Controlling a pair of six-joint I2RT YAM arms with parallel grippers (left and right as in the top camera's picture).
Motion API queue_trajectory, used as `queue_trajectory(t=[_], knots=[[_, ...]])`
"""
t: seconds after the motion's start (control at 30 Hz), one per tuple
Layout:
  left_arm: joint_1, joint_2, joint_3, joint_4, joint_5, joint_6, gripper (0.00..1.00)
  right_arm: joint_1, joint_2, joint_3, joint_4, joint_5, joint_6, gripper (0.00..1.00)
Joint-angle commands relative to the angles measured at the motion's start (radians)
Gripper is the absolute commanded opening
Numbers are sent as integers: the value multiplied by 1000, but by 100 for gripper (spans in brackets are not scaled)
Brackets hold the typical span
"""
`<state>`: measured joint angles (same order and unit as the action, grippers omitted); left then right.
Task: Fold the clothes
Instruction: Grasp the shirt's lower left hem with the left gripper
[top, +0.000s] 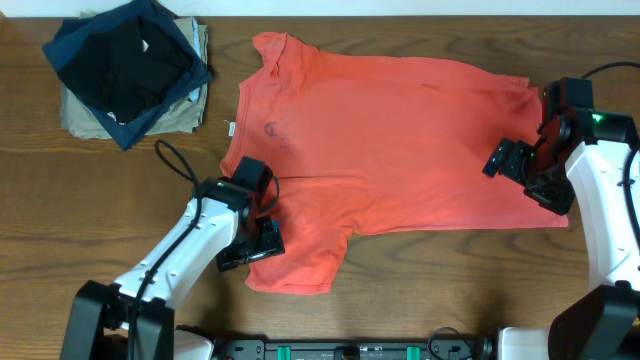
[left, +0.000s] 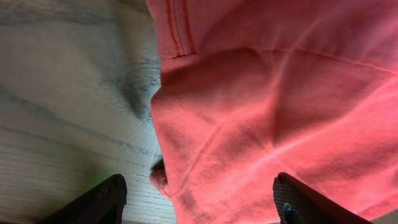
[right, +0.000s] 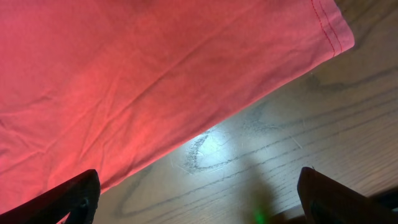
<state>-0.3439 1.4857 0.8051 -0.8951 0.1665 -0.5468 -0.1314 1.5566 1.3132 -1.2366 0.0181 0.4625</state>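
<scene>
The coral-red T-shirt (top: 400, 140) lies spread flat on the table, lettering side down, collar at the left and hem at the right. Its small white neck label (top: 232, 127) pokes out at the left edge. My left gripper (top: 252, 242) is open over the near sleeve (left: 267, 124), whose folded edge sits between the fingers. My right gripper (top: 530, 175) is open at the hem's near corner; in the right wrist view the shirt's side edge lies above bare wood between the fingers (right: 199, 199).
A stack of folded garments, navy and black on top (top: 130, 60) and khaki-beige beneath (top: 90, 120), sits at the back left corner. Bare wood table (top: 440, 280) lies in front of the shirt. A black cable (top: 175, 160) loops near the left arm.
</scene>
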Motion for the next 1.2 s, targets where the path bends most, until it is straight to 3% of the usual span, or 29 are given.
queue_trajectory(t=[0.0,0.13,0.27,0.43,0.57,0.7,0.77,1.17], knots=[[3,26,-16,5,2,-8,76,2,-13,-5,-1,1,-16,99],[3,30,-56,36,2,-8,74,2,-13,-5,3,1,-15,99],[3,30,-65,41,2,-8,61,2,-13,-5,10,1,-15,99],[3,30,-68,48,2,-8,60,2,-13,-5,10,0,-15,99],[3,30,-85,60,2,-8,33,2,-13,-5,10,0,-14,99],[3,30,-87,71,2,0,12,2,-13,-5,10,7,-15,99],[3,30,-87,77,2,0,6,2,-13,-5,10,29,-14,99],[3,30,-87,93,-29,19,6,-101,-10,-10,79,163,76,99]])
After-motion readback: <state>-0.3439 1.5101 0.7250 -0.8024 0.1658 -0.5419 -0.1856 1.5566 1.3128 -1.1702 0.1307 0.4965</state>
